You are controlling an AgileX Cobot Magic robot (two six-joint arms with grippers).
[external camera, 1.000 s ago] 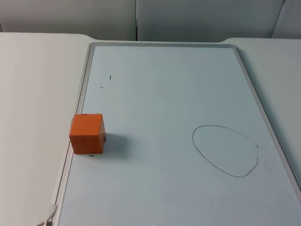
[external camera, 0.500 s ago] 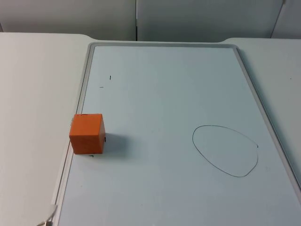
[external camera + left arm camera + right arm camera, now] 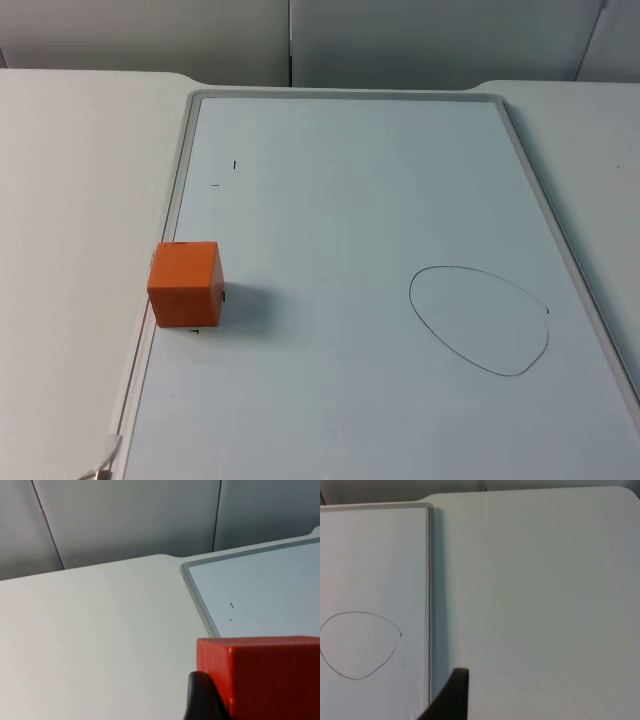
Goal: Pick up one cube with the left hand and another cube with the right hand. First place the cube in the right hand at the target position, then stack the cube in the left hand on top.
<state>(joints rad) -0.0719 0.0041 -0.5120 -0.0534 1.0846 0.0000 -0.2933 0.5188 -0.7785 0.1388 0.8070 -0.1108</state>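
one orange cube [image 3: 186,284] sits at the left edge of the whiteboard [image 3: 380,180], well apart from the drawn oval target [image 3: 479,320]. in the left wrist view a black fingertip [image 3: 200,700] stands just beside a red cube [image 3: 260,675], which the left gripper holds; whether the right gripper by the board's right edge is spread or pinching, i cannot tell. picking has begun; next, the right gripper must straddle its cube.

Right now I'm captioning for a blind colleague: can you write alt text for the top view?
An orange cube sits at the left edge of a whiteboard lying on the white table. A hand-drawn oval outline marks the board's right side.
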